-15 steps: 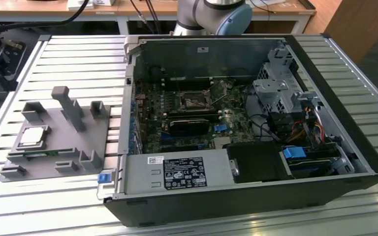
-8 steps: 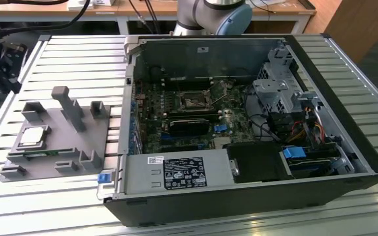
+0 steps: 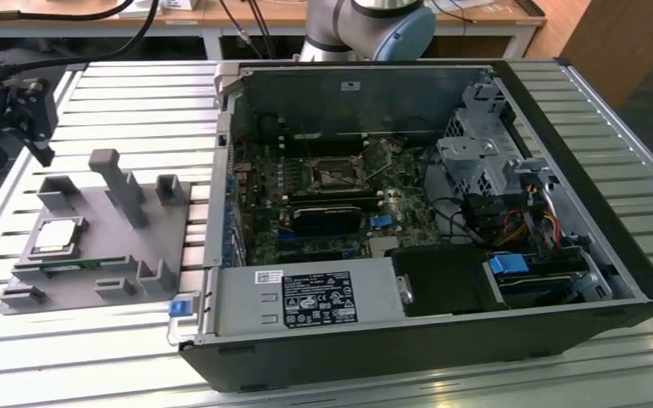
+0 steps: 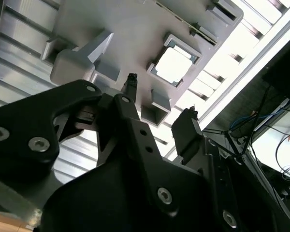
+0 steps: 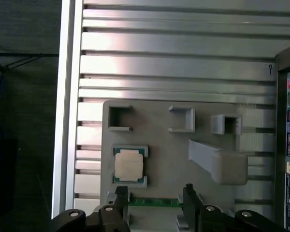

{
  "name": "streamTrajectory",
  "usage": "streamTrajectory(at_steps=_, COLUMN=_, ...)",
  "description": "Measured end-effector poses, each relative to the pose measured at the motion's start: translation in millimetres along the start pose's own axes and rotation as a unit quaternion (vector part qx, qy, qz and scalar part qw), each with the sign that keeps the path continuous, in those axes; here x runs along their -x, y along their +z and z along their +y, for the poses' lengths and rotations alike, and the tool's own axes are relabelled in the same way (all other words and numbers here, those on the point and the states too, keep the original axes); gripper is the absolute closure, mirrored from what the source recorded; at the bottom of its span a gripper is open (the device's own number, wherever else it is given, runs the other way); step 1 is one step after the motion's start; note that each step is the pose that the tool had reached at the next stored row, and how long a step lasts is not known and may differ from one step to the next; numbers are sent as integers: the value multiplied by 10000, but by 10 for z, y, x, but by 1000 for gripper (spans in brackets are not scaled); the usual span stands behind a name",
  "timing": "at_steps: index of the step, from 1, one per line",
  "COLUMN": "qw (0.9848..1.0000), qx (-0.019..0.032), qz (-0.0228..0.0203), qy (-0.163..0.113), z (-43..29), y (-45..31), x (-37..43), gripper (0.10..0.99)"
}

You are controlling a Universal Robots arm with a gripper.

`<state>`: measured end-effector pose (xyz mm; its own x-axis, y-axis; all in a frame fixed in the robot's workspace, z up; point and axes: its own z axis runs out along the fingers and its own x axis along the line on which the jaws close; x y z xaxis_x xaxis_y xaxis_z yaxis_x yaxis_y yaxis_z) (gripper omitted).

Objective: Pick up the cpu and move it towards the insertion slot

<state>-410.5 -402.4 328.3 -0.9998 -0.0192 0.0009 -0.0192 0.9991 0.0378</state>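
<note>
The cpu [image 3: 57, 236], a small silvery square chip, lies flat in a recess of the grey plastic fixture [image 3: 105, 223] at the exterior view's left. My gripper [image 3: 41, 153] hangs above the table just behind the fixture, open and holding nothing. In the first wrist view its two black fingers [image 5: 121, 199] appear on either side of the green memory stick, the gripper [image 5: 155, 194] a short way off the cpu [image 5: 128, 164]. The second wrist view shows the cpu [image 4: 173, 64] beyond the open gripper [image 4: 159, 99]. The insertion slot [image 3: 335, 177] is a dark square socket on the motherboard inside the open case.
The open black computer case [image 3: 599, 221] fills the middle and the exterior view's right of the slatted aluminium table [image 3: 133, 93]. A green memory stick [image 5: 154, 202] lies along the fixture's edge. Grey posts [image 3: 120, 183] rise from the fixture. The arm's base [image 3: 366, 25] stands behind the case.
</note>
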Motion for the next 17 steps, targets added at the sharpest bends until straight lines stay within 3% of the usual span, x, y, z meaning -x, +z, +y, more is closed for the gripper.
streamTrajectory(at_steps=1, qw=10000, qx=0, qz=-1, qy=0, z=0, y=8, x=-14, gripper=502)
streamTrajectory(at_steps=3, qw=10000, qx=1, qz=-1, qy=-1, z=0, y=24, x=-40, gripper=502)
streamTrajectory(at_steps=4, qw=10000, qx=1, qz=-1, qy=-1, z=-1, y=32, x=-53, gripper=439)
streamTrajectory(at_steps=11, qw=10000, qx=1, qz=-1, qy=-6, z=-1, y=77, x=-116, gripper=439)
streamTrajectory(at_steps=13, qw=10000, qx=1, qz=-1, qy=-7, z=-1, y=84, x=-133, gripper=427)
streamTrajectory(at_steps=14, qw=10000, qx=1, qz=-1, qy=-7, z=-1, y=88, x=-144, gripper=365)
streamTrajectory(at_steps=17, qw=10000, qx=1, qz=-1, qy=-9, z=-1, y=106, x=-180, gripper=365)
